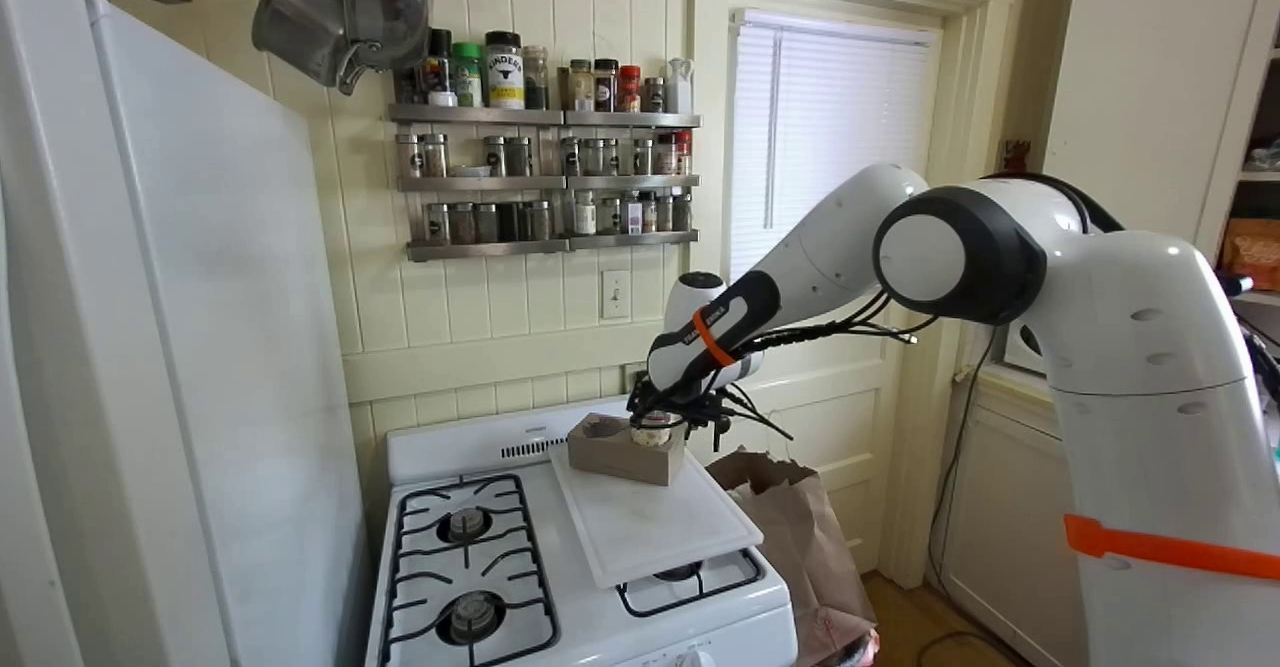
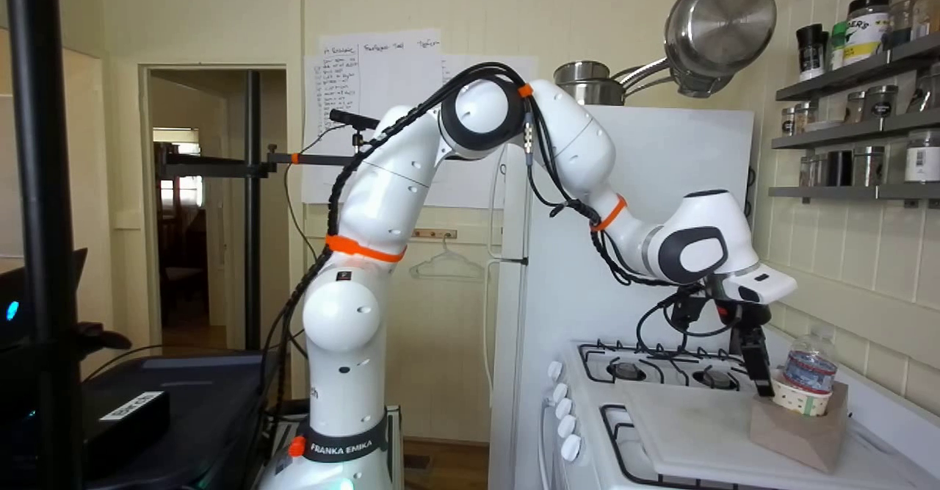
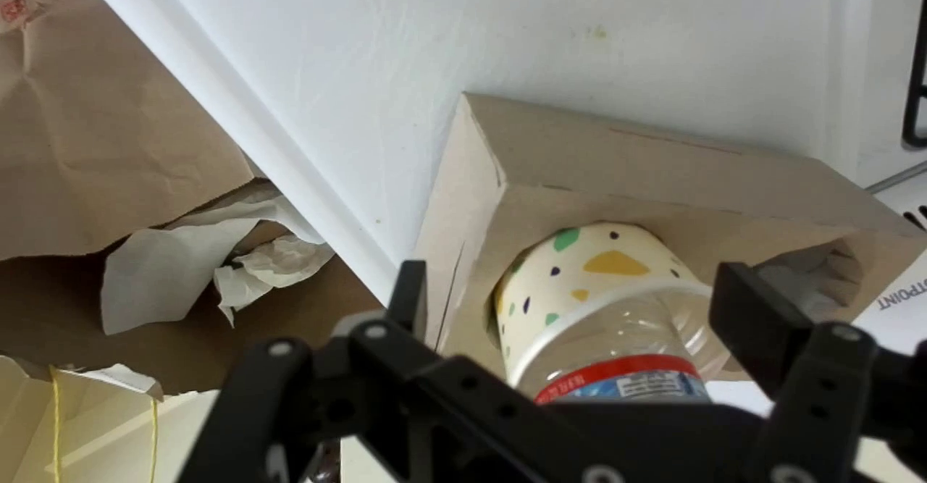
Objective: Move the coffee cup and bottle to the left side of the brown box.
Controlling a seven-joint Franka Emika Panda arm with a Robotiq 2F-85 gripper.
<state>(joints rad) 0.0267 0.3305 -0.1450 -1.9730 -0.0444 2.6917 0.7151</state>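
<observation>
The brown box [image 1: 620, 457] sits on a white board on the stove; it also shows in an exterior view [image 2: 792, 435] and the wrist view [image 3: 695, 161]. The cream coffee cup with coloured spots [image 3: 590, 269] sits in the box, at its left end in the wrist view; it also shows in both exterior views [image 1: 650, 437] [image 2: 802, 400]. The clear bottle with a red and blue label [image 3: 615, 378] stands in the cup [image 2: 811, 366]. My gripper [image 3: 583, 298] is open, its fingers apart on either side of cup and bottle. In an exterior view the gripper [image 2: 762, 387] is beside the cup rim.
The white board [image 1: 660, 527] lies over the right burners of the stove. Black grates [image 1: 470, 567] lie beside it. A paper bag [image 1: 790, 537] stands at the stove's side. The stove's back panel [image 1: 450, 452] and wall are close behind the box.
</observation>
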